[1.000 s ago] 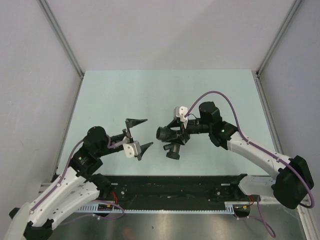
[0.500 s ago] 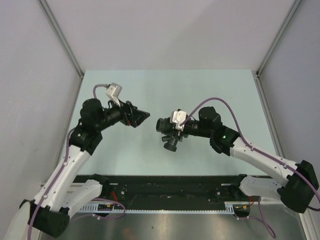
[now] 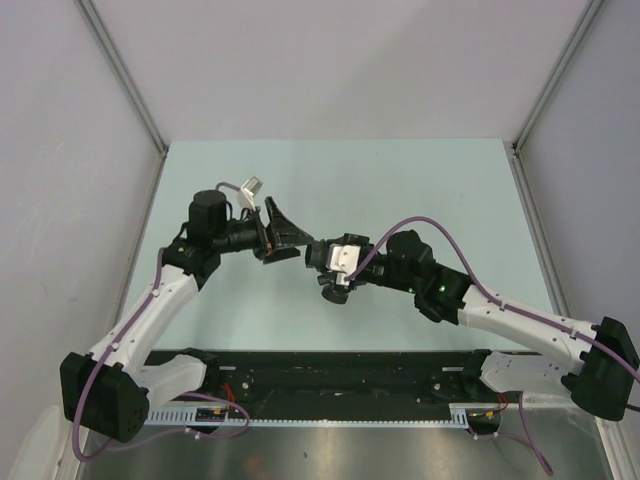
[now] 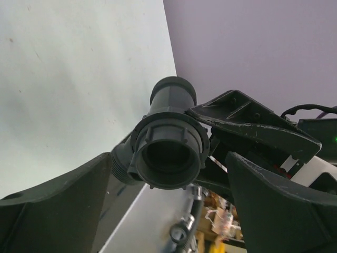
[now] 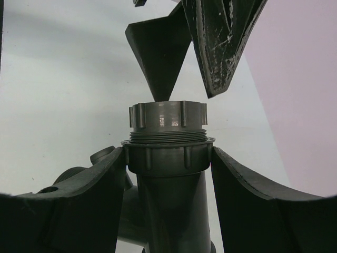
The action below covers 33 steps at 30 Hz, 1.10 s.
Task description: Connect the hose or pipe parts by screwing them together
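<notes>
My right gripper (image 3: 336, 266) is shut on the dark grey branched pipe fitting (image 3: 322, 260) and holds it above the pale green table (image 3: 420, 180). In the right wrist view both pads press the ribbed nut (image 5: 167, 156). Threads and a notched collar (image 5: 167, 121) stick out past the nut. My left gripper (image 3: 302, 246) is open and faces the fitting's round mouth (image 4: 167, 159) head on. Its fingers (image 4: 63, 200) stand on either side of the mouth without touching it. In the right wrist view the left fingertips (image 5: 158, 58) hover just beyond the collar.
A black rail (image 3: 330, 372) runs along the table's near edge, with a metal shelf below it. Pale walls and slanted aluminium posts (image 3: 125, 75) close in the left, right and back sides. Purple cables (image 3: 440, 225) loop over the right arm.
My left arm moved in and slightly down and rolled over, bringing its open jaws to the fitting's mouth. My right arm carried the fitting a little left toward it.
</notes>
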### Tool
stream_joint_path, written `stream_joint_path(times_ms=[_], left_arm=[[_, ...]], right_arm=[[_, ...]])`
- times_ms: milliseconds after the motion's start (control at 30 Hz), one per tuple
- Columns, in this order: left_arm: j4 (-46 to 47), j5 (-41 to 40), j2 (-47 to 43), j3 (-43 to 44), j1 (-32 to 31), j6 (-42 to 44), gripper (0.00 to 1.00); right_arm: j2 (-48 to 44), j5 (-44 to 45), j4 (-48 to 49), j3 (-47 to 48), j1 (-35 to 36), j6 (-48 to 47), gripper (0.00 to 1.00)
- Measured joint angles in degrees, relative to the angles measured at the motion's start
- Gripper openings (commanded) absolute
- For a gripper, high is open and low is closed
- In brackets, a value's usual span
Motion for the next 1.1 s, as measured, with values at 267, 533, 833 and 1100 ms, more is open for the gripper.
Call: stream_joint_path(times_ms=[267,533,833,1100], left_arm=[[0.7,2.8,1.0,-3.3,0.0,-6.6,0.84],[2.7,3.1,1.3,-3.4,-0.3,-9.3,0.80],[4.8,3.5,3.7,-3.7,-1.1,-9.7,0.55],[6.1,4.5,5.0,-3.3,-2.3,-3.4,0.25]], right_arm=[[0.0,2.2,0.2,0.0,1.6,-1.2,0.00],[0.1,2.4,0.3,0.0,1.9,-1.3,0.00],[1.3,2.2,0.6,0.0,2.0,-1.2,0.00],[1.5,-0.7,-0.1,-0.3,0.5,0.4,0.00]])
